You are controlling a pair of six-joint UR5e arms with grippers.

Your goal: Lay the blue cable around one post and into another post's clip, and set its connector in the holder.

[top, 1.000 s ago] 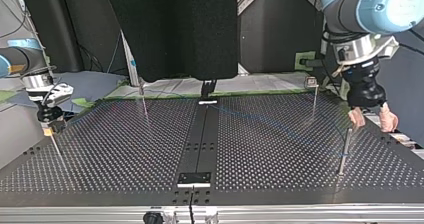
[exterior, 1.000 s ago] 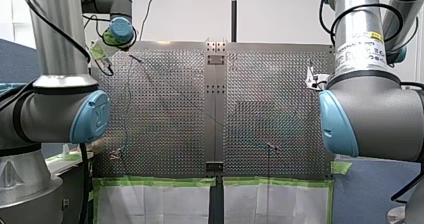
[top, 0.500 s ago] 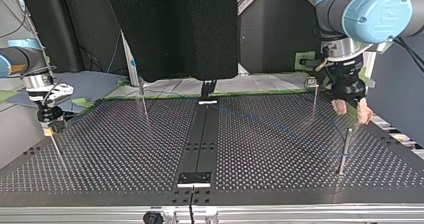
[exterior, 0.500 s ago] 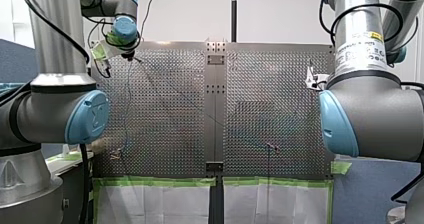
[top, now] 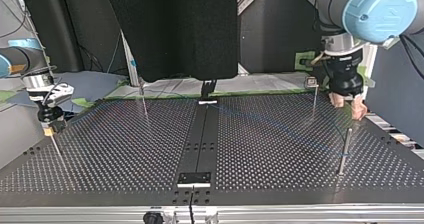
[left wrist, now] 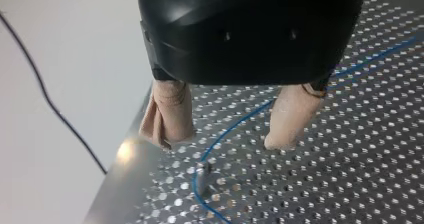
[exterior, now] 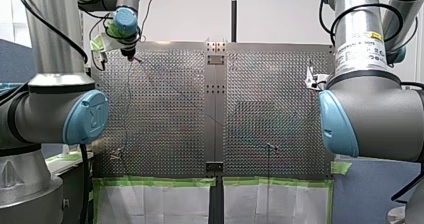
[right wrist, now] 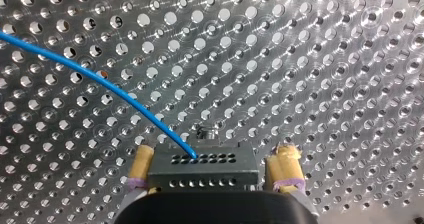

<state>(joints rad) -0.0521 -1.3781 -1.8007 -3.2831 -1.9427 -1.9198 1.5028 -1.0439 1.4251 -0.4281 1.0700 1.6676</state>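
Hang the left hand (top: 347, 105) fingers-down over the table (top: 125, 149) at the top view's right, near its far edge, beige pads (left wrist: 167, 116) spread wide and gripping nothing. See the blue cable (left wrist: 235, 126) pass beneath that gap and bend at a short post (left wrist: 201, 176) just ahead. Hold the right hand (right wrist: 212, 156) low at the top view's left, yellow pads (right wrist: 140, 164) on either side of the dark connector (right wrist: 202, 171), apparently pinching it. Find the connector's long axis lying across the pads, its holed face turned toward the wrist camera, the cable leaving that face and arcing off over the table
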